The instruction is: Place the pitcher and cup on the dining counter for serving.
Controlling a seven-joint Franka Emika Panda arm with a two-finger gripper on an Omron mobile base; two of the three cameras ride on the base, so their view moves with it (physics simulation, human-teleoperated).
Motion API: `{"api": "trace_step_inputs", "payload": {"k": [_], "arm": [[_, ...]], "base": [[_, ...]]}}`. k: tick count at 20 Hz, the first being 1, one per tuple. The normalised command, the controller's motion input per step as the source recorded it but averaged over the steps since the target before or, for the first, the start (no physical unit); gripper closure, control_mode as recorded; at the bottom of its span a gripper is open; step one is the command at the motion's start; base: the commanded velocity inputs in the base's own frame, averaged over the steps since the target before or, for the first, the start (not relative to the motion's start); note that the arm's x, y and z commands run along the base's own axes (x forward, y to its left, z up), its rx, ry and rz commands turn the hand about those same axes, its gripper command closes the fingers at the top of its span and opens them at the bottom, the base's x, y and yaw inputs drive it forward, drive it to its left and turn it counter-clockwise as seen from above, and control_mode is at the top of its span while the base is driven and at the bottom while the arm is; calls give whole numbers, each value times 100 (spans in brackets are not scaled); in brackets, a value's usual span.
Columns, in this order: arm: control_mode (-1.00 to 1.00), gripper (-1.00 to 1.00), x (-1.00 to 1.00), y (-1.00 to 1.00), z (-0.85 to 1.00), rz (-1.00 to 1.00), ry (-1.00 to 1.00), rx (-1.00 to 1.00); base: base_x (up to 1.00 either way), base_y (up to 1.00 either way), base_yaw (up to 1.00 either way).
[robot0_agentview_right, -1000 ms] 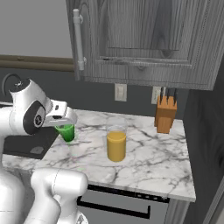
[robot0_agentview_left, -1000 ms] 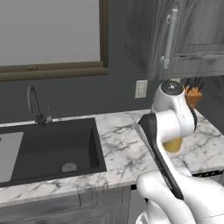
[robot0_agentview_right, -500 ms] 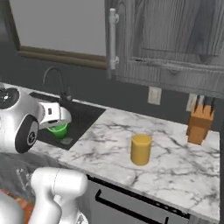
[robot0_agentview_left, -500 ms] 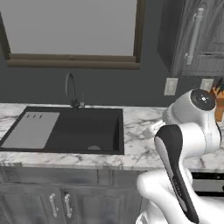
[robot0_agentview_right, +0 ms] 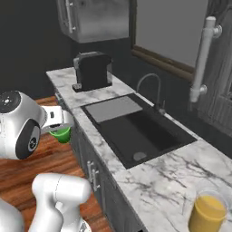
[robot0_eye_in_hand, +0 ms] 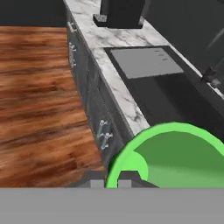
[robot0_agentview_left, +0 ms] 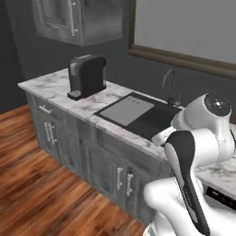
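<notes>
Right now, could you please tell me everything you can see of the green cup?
The cup is a small bright green tumbler with a smooth, plastic-looking wall and no handle. It hangs upright beneath the gripper, whose jaws are shut on its rim, off the counter and out over the wooden floor in front of the cabinets. In the hand view its round open mouth looks empty. Apart from the jaws, nothing touches it.

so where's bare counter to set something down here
Bare marble lies between the coffee machine and the sink, and between the sink and the pitcher. The sink takes up the middle, leaving a thin front strip. The fingers hold the cup.
</notes>
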Motion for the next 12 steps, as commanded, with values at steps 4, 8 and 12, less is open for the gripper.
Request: {"api": "trace_step_inputs", "payload": {"k": [4, 8, 12], "arm": [[100, 100, 0, 0, 0, 0, 0, 0], [100, 100, 0, 0, 0, 0, 0, 0], [100, 100, 0, 0, 0, 0, 0, 0]], "base": [[-4, 11, 100], [0, 10, 100], [0, 8, 100]]}}
